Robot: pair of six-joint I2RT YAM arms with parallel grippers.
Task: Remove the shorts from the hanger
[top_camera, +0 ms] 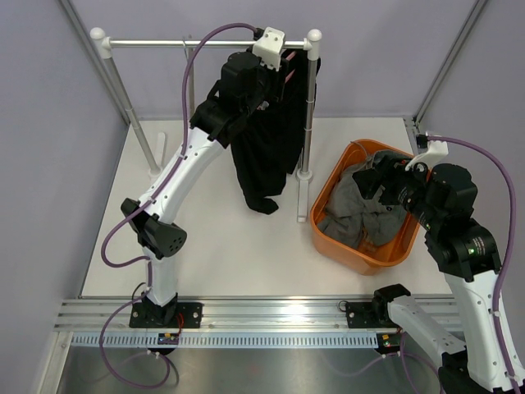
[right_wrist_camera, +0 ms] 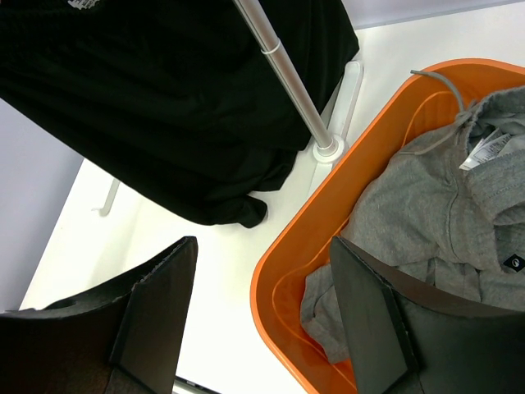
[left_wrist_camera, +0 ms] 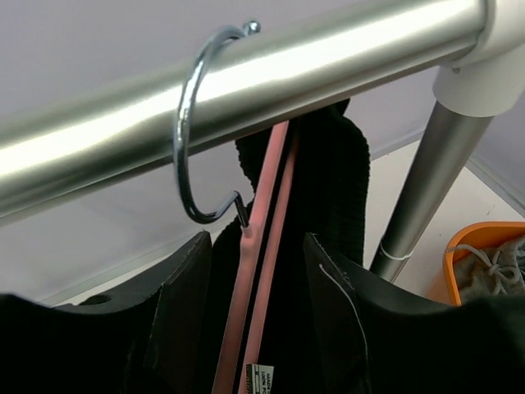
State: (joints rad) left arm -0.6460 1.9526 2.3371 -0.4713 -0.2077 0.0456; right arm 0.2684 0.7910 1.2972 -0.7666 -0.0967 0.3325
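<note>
Hanging now: the black shorts (top_camera: 264, 156) hang from a pink hanger (left_wrist_camera: 267, 205), whose metal hook (left_wrist_camera: 182, 123) loops over the rail (left_wrist_camera: 344, 53), close to the upright post (left_wrist_camera: 418, 189). The legs reach down to the table.
Left claw: the left gripper (left_wrist_camera: 258, 246) is up under the rail, its fingers about half apart, one on each side of the hanger and the dark cloth.
Grip doubt: the cloth fills the gap between the fingers, so I cannot tell whether the pads are pinching it or just standing beside it.
Right claw: the right gripper (right_wrist_camera: 262, 246) hovers over the orange basket (right_wrist_camera: 279, 279), spread wide and holding nothing.
In the basket: a grey sweatshirt (right_wrist_camera: 426, 205) lies crumpled inside.
How the shorts will handle: probably light, soft and limp, so they will sag and fold once they leave the hanger. The hanger is stiff, and its hook sits loose on the rail, so it may swing or slide under a sideways pull.
Where to hold: take the thick top edge of the shorts just beside the hanger, where the cloth bunches and gives the pads something to bite on.
Risk: a pinch that also catches the pink bar would likely drag the hanger along instead of freeing the shorts.
</note>
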